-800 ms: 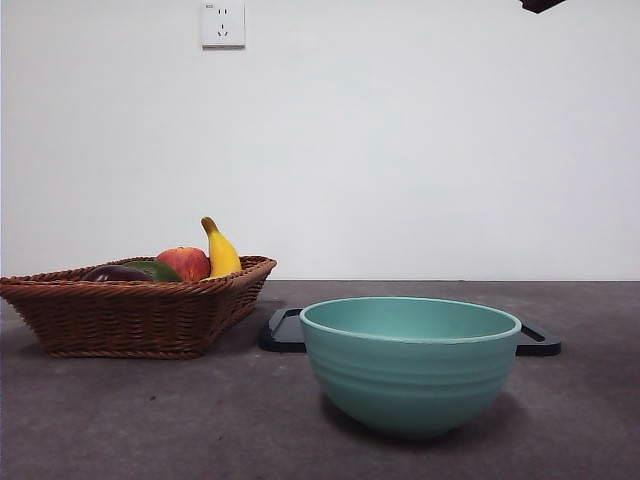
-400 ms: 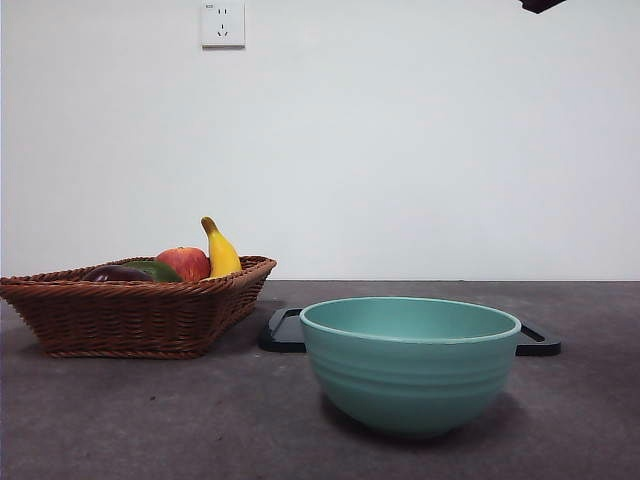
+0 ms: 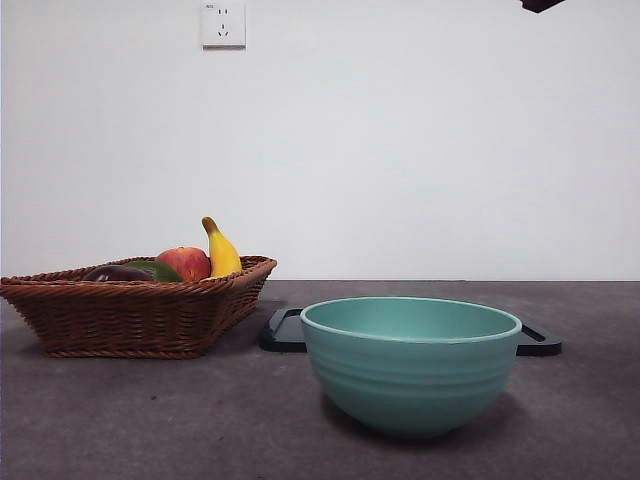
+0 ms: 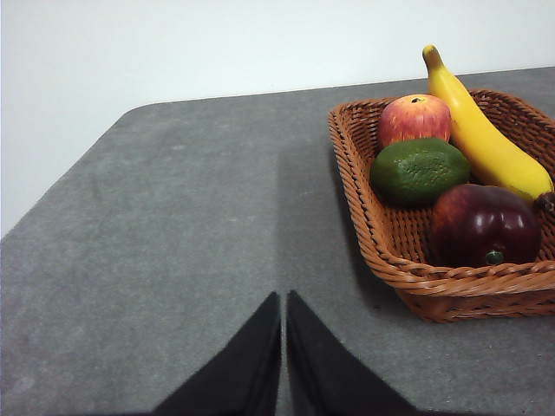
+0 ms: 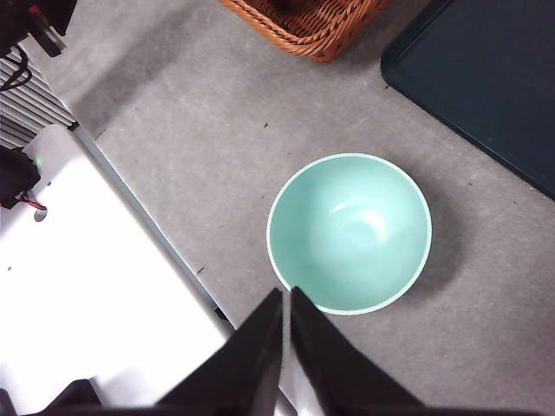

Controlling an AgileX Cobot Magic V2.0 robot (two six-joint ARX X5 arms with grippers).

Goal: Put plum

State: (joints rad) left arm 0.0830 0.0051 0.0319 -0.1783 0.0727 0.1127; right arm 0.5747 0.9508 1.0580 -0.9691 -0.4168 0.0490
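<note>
The grey worktop [image 3: 120,420] carries a wicker basket [image 3: 130,318] at one side, a teal bowl [image 3: 410,365] near the front, and a dark tray [image 3: 285,330] lying flat behind the bowl. The bowl holds nothing. In the basket lie a yellow banana [image 4: 486,139], a green oval fruit [image 4: 420,170], a red apple [image 4: 414,118] and the plum [image 4: 484,225], which sits at the basket's near corner, touching the banana and just beside the green fruit. The left hand [image 4: 283,303] hangs over bare worktop beside the basket, its jaws pressed narrow, holding nothing. The right hand [image 5: 286,299] hangs high above the bowl's rim, jaws likewise nearly together and gripping nothing.
</note>
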